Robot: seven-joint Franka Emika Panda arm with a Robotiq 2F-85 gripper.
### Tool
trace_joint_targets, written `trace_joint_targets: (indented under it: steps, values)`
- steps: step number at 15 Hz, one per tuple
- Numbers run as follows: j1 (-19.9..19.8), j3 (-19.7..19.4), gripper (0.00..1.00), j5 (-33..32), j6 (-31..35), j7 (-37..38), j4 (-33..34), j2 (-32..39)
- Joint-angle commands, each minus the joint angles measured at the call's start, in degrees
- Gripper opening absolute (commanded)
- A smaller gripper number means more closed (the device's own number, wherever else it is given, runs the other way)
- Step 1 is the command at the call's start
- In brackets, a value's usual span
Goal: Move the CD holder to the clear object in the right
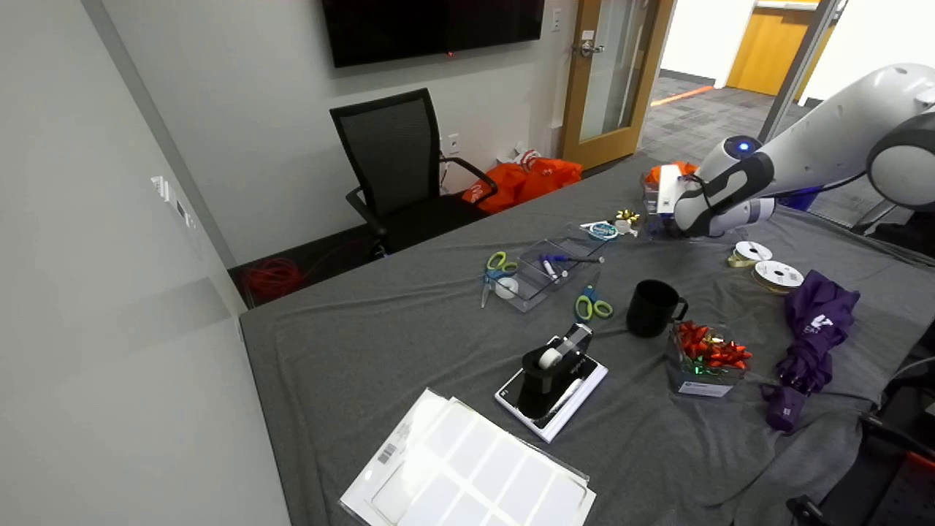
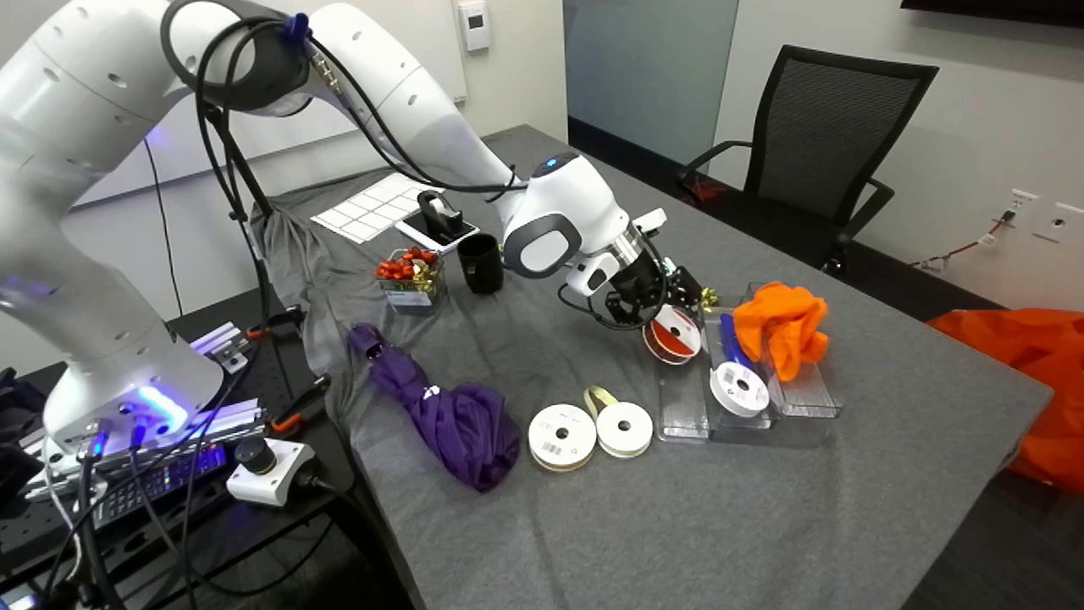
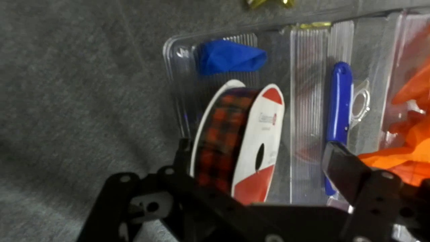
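Note:
No plain CD holder shows; the round thing at my gripper is a white-sided ribbon spool [image 2: 675, 335] with red-and-black plaid ribbon. In the wrist view the spool [image 3: 228, 134] stands tilted on edge over the left compartment of the clear tray [image 3: 273, 50]. The tray also shows in an exterior view [image 2: 684, 415]. My gripper [image 3: 257, 146] is open around the spool. Its left finger is close beside the left flange, and its right finger is well apart from the spool, over the blue cutter [image 3: 340, 101]. In an exterior view [image 1: 701, 212] the wrist hides the spool.
The tray holds an orange cloth [image 2: 783, 326], a white spool [image 2: 739, 388] and a blue piece [image 3: 231, 57]. Nearby are two spools [image 2: 563, 436], a purple umbrella [image 2: 453, 424], a black mug [image 1: 649, 310], a bow box [image 1: 708, 365] and another clear tray [image 1: 537, 292] with pens.

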Motion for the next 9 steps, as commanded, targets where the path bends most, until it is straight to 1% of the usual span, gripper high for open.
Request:
trace_joint_targets:
  steps: [1, 3, 4, 5, 7, 9]
  values:
    - [-8.09, 10.62, 1.0, -0.12, -8.04, -11.72, -2.77, -8.33]
    - [-11.32, 14.06, 1.0, 1.26, -13.83, -17.05, -2.91, -11.33]
    - [-12.29, 14.76, 1.0, 1.96, -16.56, -18.88, -2.86, -12.49]
    - [-13.05, 15.06, 1.0, 2.41, -19.22, -20.48, -2.71, -13.6]
    - [-13.6, 14.27, 1.0, 2.74, -24.23, -22.85, -2.28, -15.23]
    - [-13.78, 13.33, 1.0, 2.73, -27.54, -24.66, -2.04, -16.27]
